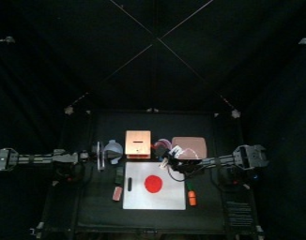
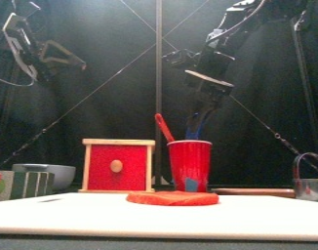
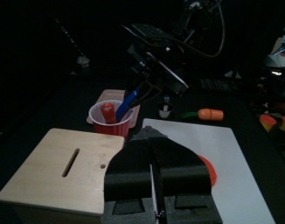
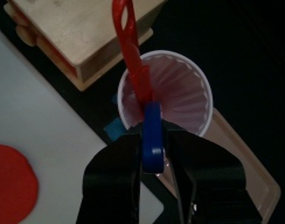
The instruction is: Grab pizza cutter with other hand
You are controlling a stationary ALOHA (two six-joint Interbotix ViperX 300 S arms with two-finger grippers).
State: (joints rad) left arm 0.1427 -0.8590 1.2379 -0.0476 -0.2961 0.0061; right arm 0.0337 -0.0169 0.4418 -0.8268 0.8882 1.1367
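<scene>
Disc: the red disc [image 2: 173, 198] lies flat on the white sheet [image 2: 159, 217] nearest to you, untouched.
Cup: behind it stands the red cup [image 2: 189, 164], just beside the wooden box [image 2: 119, 164]; a red tool [image 4: 128, 39] leans inside.
Cutter: the cutter [image 4: 151, 137] stands in the cup, blue handle upward.
Right gripper: you see the right gripper [image 4: 153, 161] over the cup, jaws clamped on the blue handle.
Left gripper: the left gripper [image 3: 156, 175] waits near the box, jaws together, holding nothing.
Progress: I judge the grasp is done; lifting the cutter out is left.
</scene>
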